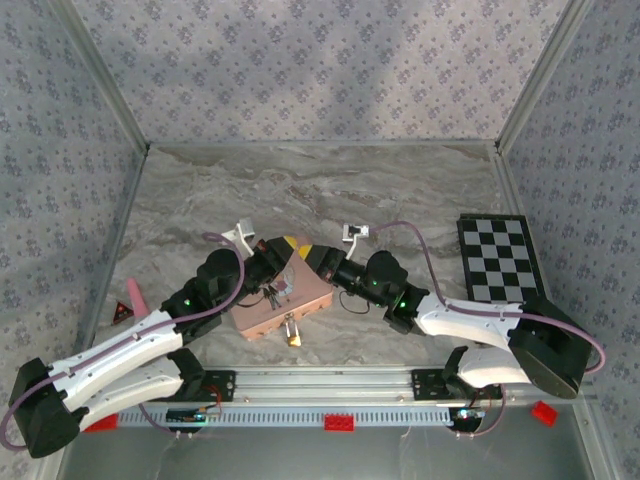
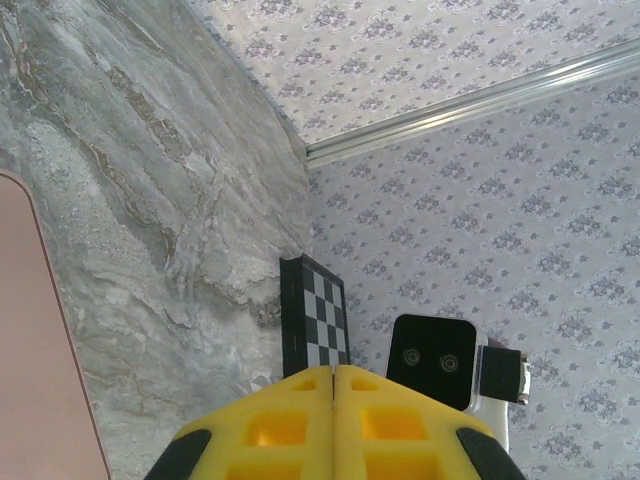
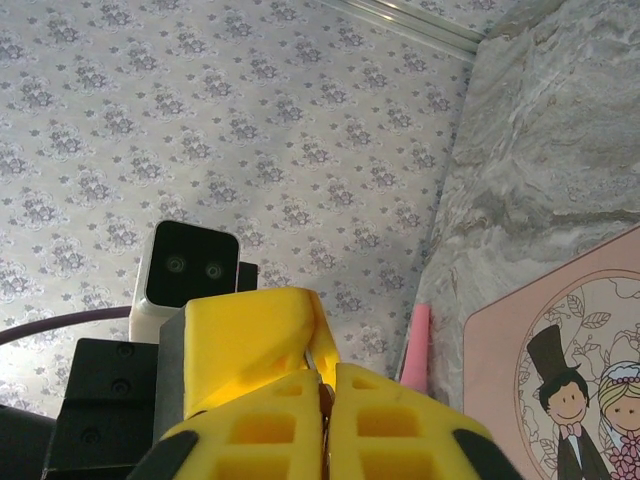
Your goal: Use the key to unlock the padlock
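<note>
The table (image 1: 400,200) is a grey marble-patterned slab with paler veins. It is walled on three sides by panels of lilac-grey floral wallpaper (image 1: 300,60), which are held in bare aluminium posts (image 1: 535,75). A slotted metal rail (image 1: 330,382) runs along the near edge. A black-and-white checkerboard (image 1: 500,260) lies flat at the right. Near the left wall a pink cone-shaped piece (image 1: 135,295) lies beside a small red triangle (image 1: 122,313). A pink box (image 1: 265,318) sits near the middle, and its lid shows a cartoon bride and groom in the right wrist view. The padlock (image 1: 292,335) hangs at the box's near edge, brass against the marble. The left gripper (image 1: 290,245) and the right gripper (image 1: 308,252) meet tip to tip over the box's far corner. In the wrist views each one's yellow fingers are pressed flat together. A thin metallic sliver shows in the seam of the right pair. Whether it is the key I cannot tell. A small dark cluster (image 1: 270,293) on the lid is too small to make out.
</note>
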You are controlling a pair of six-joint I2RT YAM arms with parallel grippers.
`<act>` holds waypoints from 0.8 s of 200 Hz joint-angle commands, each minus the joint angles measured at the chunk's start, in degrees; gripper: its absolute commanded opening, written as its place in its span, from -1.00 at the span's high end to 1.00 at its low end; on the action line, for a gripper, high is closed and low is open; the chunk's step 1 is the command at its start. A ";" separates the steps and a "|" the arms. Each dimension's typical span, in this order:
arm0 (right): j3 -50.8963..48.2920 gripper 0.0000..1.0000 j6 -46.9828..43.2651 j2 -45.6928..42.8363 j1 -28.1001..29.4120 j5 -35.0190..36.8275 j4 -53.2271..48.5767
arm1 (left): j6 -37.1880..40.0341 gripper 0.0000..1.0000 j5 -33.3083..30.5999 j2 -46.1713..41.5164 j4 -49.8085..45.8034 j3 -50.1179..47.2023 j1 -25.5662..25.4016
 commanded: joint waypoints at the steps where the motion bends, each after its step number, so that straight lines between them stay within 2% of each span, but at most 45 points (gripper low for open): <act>1: 2.26 0.99 0.24 -0.37 -0.14 -0.81 0.18 | 1.14 1.00 -0.97 -0.09 -0.16 -0.63 -0.43; 31: 4.22 1.00 -0.66 -1.35 -0.50 -1.22 -5.70 | 3.35 0.73 -1.75 -0.41 -2.19 -0.93 -0.41; 70: 8.60 1.00 -7.79 -6.78 -0.73 1.52 -24.84 | 7.01 0.13 -4.22 -2.75 -12.83 0.72 0.85; 105: 11.83 1.00 -13.24 -11.18 -1.88 5.58 -40.06 | 8.83 -0.25 -0.19 -4.71 -18.47 0.97 6.08; 132: 12.95 1.00 -14.61 -11.97 -3.33 6.00 -45.71 | 11.35 -0.46 3.04 -4.58 -25.69 3.55 10.27; 160: 14.90 1.00 -17.06 -12.07 -3.89 6.43 -51.35 | 17.77 -0.65 5.17 -3.71 -34.49 7.96 12.80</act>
